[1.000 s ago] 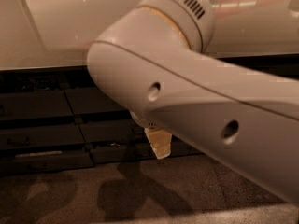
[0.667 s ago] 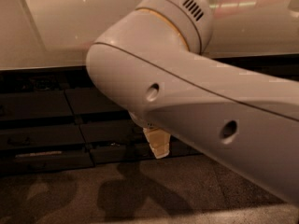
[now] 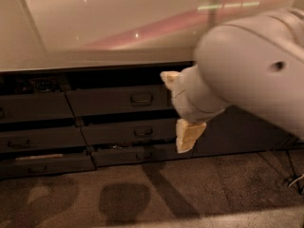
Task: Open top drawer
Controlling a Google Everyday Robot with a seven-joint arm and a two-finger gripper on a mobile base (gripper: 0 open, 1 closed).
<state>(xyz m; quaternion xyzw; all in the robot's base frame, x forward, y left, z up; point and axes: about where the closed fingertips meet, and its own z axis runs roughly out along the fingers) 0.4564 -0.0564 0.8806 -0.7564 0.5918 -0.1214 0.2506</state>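
The claw [image 3: 180,106] hangs in front of the cabinet, just off the right end of the top drawer [image 3: 109,101], its two cream fingers [image 3: 189,136] spread apart, one high and one low, holding nothing. The drawer sits right under the table [image 3: 95,27] edge, a dark gap above it, its handle [image 3: 141,99] untouched. Shallower drawers [image 3: 128,133] lie below.
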